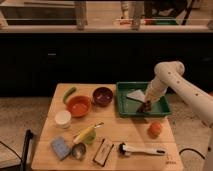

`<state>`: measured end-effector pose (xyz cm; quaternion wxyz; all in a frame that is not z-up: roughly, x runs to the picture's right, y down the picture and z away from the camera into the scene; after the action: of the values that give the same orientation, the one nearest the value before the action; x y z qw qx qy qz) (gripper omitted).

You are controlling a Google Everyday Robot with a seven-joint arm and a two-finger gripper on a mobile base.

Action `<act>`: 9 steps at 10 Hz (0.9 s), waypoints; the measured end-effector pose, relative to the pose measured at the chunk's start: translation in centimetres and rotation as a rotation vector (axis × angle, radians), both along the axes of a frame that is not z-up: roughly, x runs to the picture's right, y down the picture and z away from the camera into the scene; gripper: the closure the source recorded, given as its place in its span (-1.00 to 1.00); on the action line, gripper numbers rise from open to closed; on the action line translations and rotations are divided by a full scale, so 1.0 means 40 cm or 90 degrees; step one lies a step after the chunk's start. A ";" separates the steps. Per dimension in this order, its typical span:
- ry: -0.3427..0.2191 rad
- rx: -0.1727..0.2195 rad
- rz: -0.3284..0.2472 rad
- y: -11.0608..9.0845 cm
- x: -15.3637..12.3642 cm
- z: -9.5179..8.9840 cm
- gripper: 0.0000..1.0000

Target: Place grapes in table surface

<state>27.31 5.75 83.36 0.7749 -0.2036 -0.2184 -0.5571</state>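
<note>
The white robot arm (172, 82) is reaching down from the right side into the green rectangular tray (125, 102), which is lying on the far right part of the light tan wooden table surface (125, 135). The gripper (147, 104) is hanging low over the right half of the tray, and the small bunch of dark reddish-purple grapes (145, 107) is sitting right at its tip (whether the bunch is touching the tray floor, I cannot tell). A pale piece of paper or cloth (136, 94) is lying in the tray just beside the gripper.

In front of the tray, the round orange fruit (155, 128) is resting on the wood. To the left of the tray the dark maroon bowl (103, 95) and the orange bowl (79, 105) are standing side by side, with a green vegetable (69, 93) behind them. A white-handled brush (141, 149) is lying near the front edge.
</note>
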 end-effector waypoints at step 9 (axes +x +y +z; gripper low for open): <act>-0.049 0.021 -0.071 -0.034 -0.051 -0.187 0.98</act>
<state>25.27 4.38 75.87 0.7369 -0.1813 -0.2274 -0.6102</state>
